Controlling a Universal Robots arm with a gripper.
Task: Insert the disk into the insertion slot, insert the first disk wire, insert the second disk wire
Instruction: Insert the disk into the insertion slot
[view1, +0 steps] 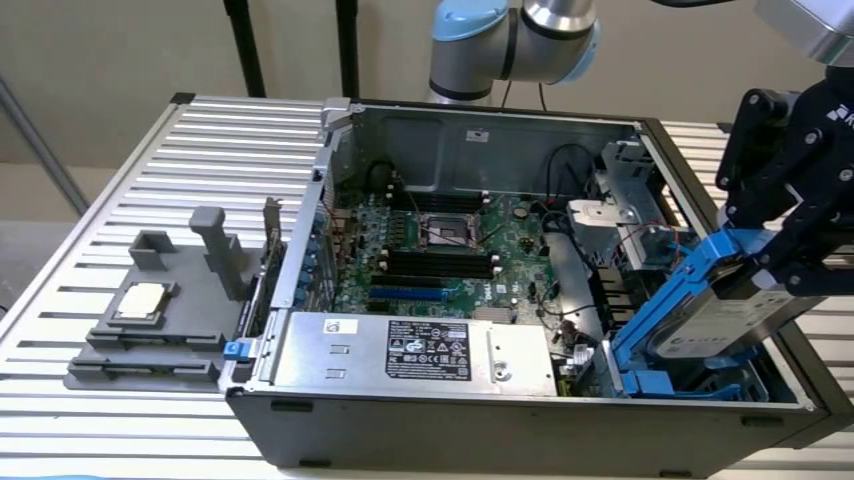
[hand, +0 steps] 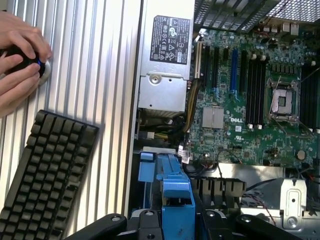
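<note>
Over the case's corner at the exterior view's right, gripper (view1: 790, 268) clamped on tilted disk (view1: 707, 322), entering insertion slot (view1: 663, 384); insertion step, wants squaring to the rails.

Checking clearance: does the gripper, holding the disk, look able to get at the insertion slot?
Likely yes: the gripper holds the disk tilted, lower end at the insertion slot, nothing visible between them.

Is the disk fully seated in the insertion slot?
No, the gripper holds the disk tilted, its upper end well above the insertion slot.
</note>
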